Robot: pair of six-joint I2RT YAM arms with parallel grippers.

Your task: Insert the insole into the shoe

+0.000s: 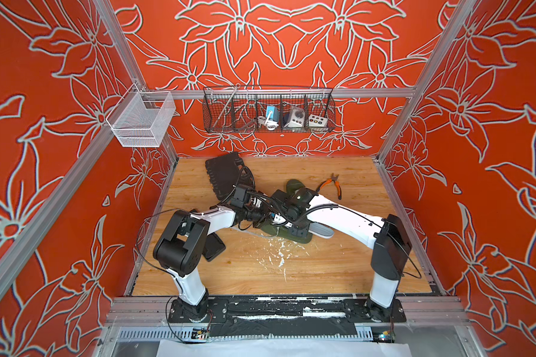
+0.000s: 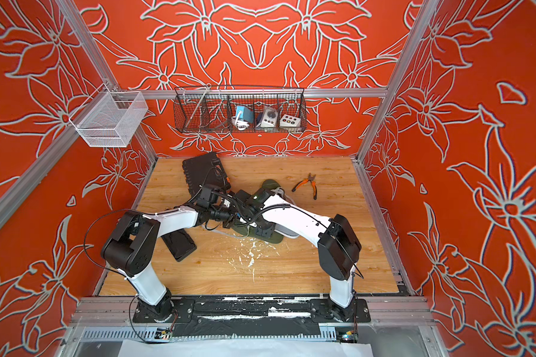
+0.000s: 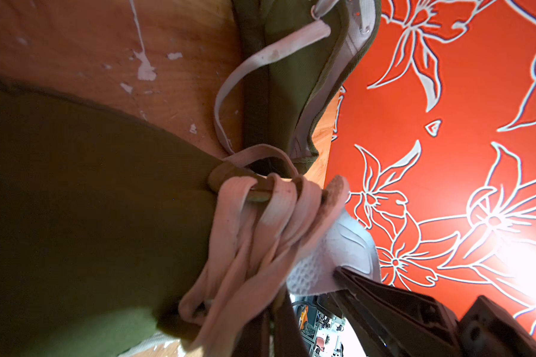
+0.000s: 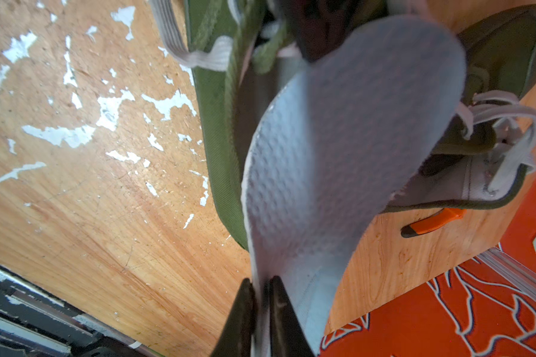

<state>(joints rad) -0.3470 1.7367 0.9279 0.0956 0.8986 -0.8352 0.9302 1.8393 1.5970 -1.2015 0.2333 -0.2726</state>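
Reaching in from opposite sides, two white and black robot arms meet over an olive-green shoe [image 1: 293, 238] near the middle of a wooden desk [image 1: 322, 272], seen from above in both top views. The left end effector [image 3: 271, 320] is closed on the bundle of pale laces [image 3: 260, 222] at the shoe's throat, apparently pulling the opening wide. The right end effector [image 4: 260, 289] has its jaws pressed together on the edge of one end of the insole [image 4: 353, 148], a pale grey, dimpled sheet. This is seemingly the heel end. In the right wrist view the insole arcs from that pinch toward the shoe. Its rounded free end is in plain view above the gap between this shoe and a second green one. The tip is outside the shoe. Judging by that curve, the insole is light, thin and soft. It bends readily, so pushing it from the far end is likely to make it buckle or fold rather than slide. Its textured face should not slip easily from the grip, and nothing about it looks fragile. An edge hold near the heel, as here, suits steering the toe end in first. A grip nearer the middle would probably give more stiffness for the final push. Orange-handled pliers [image 1: 333, 185] lie on the desk nearby, apart from the shoe.
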